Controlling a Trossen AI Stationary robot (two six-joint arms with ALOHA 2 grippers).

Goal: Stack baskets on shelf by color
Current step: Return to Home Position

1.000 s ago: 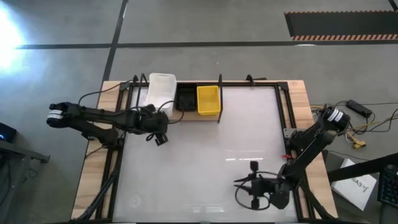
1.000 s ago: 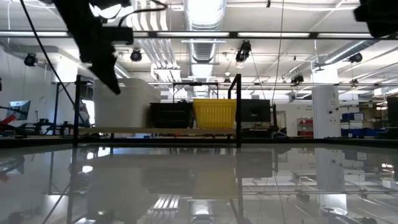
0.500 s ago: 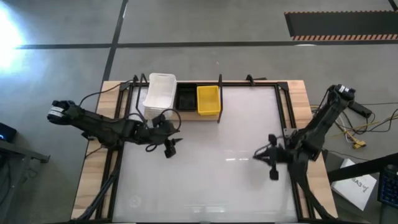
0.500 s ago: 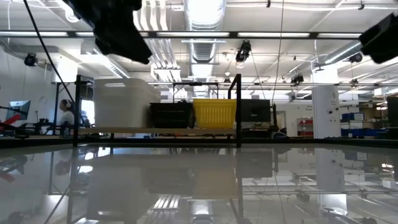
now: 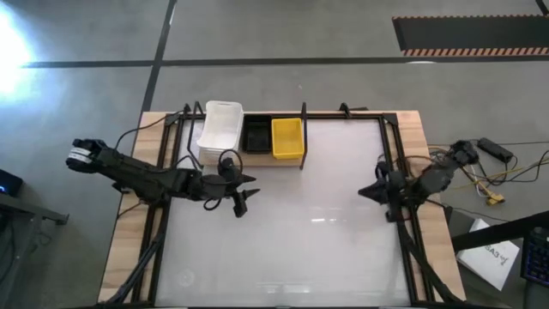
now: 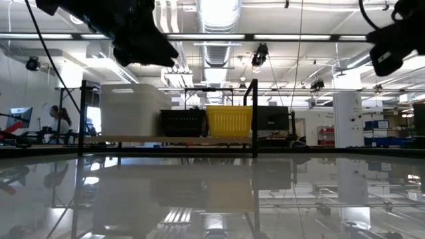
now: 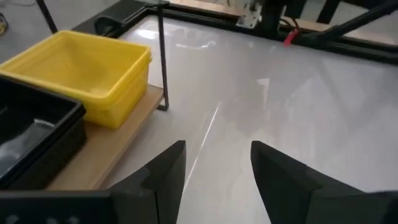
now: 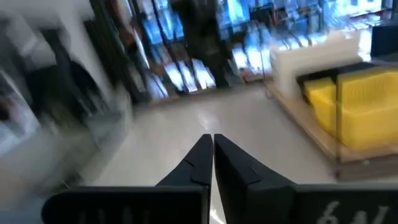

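The shelf (image 5: 257, 160) stands at the table's far left, a wooden board in a black wire frame. On it stand side by side a white basket stack (image 5: 220, 129), a black basket (image 5: 256, 136) and a yellow basket (image 5: 287, 137). My left gripper (image 5: 246, 194) hovers open and empty just in front of the shelf, pointing toward the table's right. Its wrist view shows the yellow basket (image 7: 87, 68) and the black basket (image 7: 31, 137) past the open fingers (image 7: 217, 168). My right gripper (image 5: 362, 190) is shut and empty near the table's right edge, pointing left.
A black upright post (image 7: 160, 56) stands at the shelf's right end beside the yellow basket. The glossy white tabletop (image 5: 326, 240) lies bare between the two grippers and toward the near edge. Cables lie beyond the table's right edge (image 5: 493, 172).
My left gripper has gone from just below the white baskets toward the table's right and turned to point right. My right arm has swung from the table's near edge toward the far edge and drawn back to the right edge. The baskets have stayed in place.
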